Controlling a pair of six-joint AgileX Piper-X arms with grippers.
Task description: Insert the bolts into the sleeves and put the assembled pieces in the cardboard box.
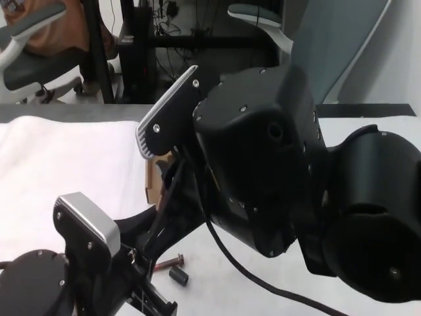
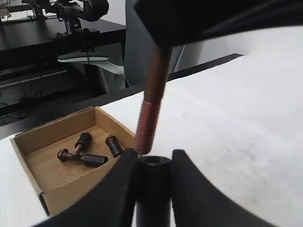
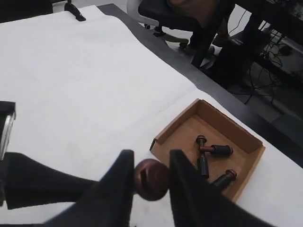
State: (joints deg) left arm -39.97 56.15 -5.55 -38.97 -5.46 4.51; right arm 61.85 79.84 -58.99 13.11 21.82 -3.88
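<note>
My left gripper point(image 2: 152, 158) is shut on a black sleeve point(image 2: 152, 189), held upright with its open end up. A copper bolt point(image 2: 150, 101) hangs over it, threaded tip touching the sleeve's mouth, slightly tilted. My right gripper point(image 3: 150, 163) is shut on that bolt's round head point(image 3: 150, 179). The cardboard box point(image 2: 35, 135) lies open on the cloth beyond the sleeve, with three assembled pieces point(image 2: 85, 153) inside. In the right wrist view the box point(image 3: 177, 127) and its pieces point(image 3: 213, 151) lie just past the bolt head. A big black arm point(image 1: 263, 171) hides most of the box point(image 1: 151, 181) in the high view.
A white cloth point(image 1: 59, 164) covers the bench. A loose bolt point(image 1: 168, 263) and a loose black sleeve point(image 1: 179, 276) lie on it near the front. Office chairs point(image 1: 33, 59) and dark stands are behind the bench's far edge.
</note>
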